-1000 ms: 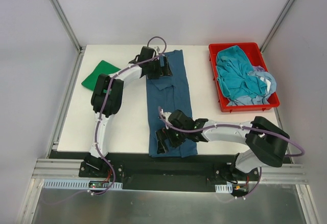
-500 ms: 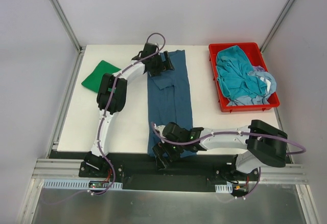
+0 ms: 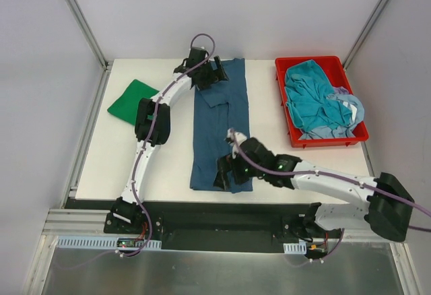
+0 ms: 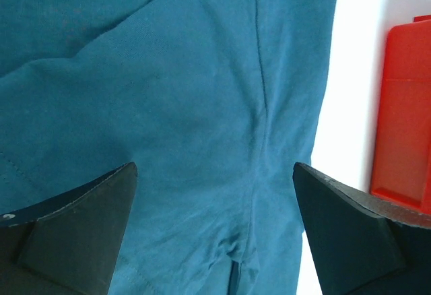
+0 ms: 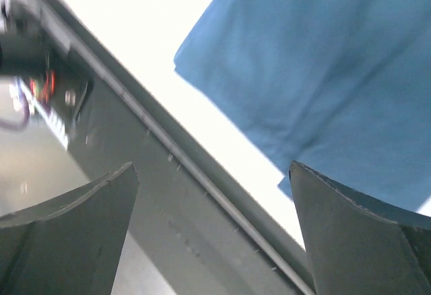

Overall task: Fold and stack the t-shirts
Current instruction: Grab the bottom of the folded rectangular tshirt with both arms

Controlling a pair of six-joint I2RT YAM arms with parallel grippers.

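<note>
A dark navy-blue t-shirt (image 3: 222,120) lies folded into a long narrow strip down the middle of the white table. My left gripper (image 3: 219,76) is open and empty over the shirt's far end. The left wrist view shows the left gripper (image 4: 214,168) with wide jaws just above the blue cloth (image 4: 168,73). My right gripper (image 3: 225,174) is open and empty over the near hem. The right wrist view shows the right gripper (image 5: 212,168) spanning the shirt's near corner (image 5: 323,52) and the table edge. A folded green t-shirt (image 3: 131,100) lies at the far left.
A red tray (image 3: 330,141) at the right holds a crumpled teal shirt (image 3: 310,96) and a pale blue one (image 3: 350,113). The tray's side shows in the left wrist view (image 4: 404,106). A black rail (image 5: 168,227) runs along the table's near edge.
My right gripper has moved from the table's near edge back over the hem. The shirt's near end now lies fully on the table. My left gripper has moved slightly farther away.
</note>
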